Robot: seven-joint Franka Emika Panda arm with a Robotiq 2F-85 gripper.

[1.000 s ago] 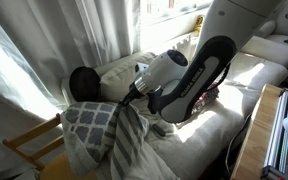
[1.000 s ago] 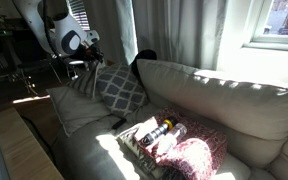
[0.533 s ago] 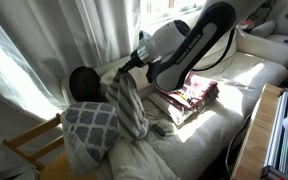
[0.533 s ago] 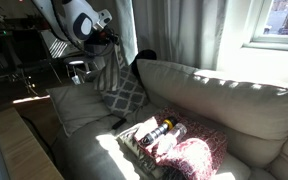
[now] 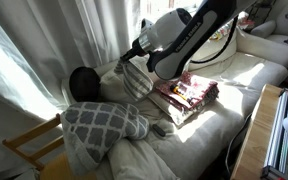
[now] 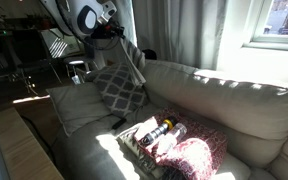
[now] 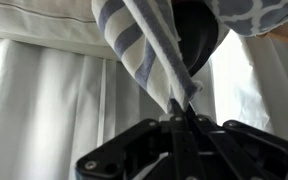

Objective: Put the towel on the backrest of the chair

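Observation:
My gripper [image 5: 132,52] is shut on the towel [image 5: 136,78], a white cloth with blue-grey stripes that hangs down from the jaws above the cream sofa. In an exterior view the gripper [image 6: 117,37] holds the towel [image 6: 132,62] beside the left end of the plump cream backrest [image 6: 219,98]. The backrest also shows behind the towel in an exterior view [image 5: 112,72]. In the wrist view the jaws [image 7: 182,118] pinch the towel [image 7: 144,45], which trails away from them.
A grey lattice pillow [image 5: 99,122] [image 6: 119,88] lies on the sofa below the towel. A round black object [image 5: 82,82] sits behind it. A multicoloured bundle [image 5: 191,93] [image 6: 179,150] lies on the seat. A yellow wooden chair [image 5: 29,150] stands by the sofa. Curtains [image 5: 54,40] hang behind.
The gripper has risen and moved toward the backrest, lifting the towel off the pillow until it hangs free.

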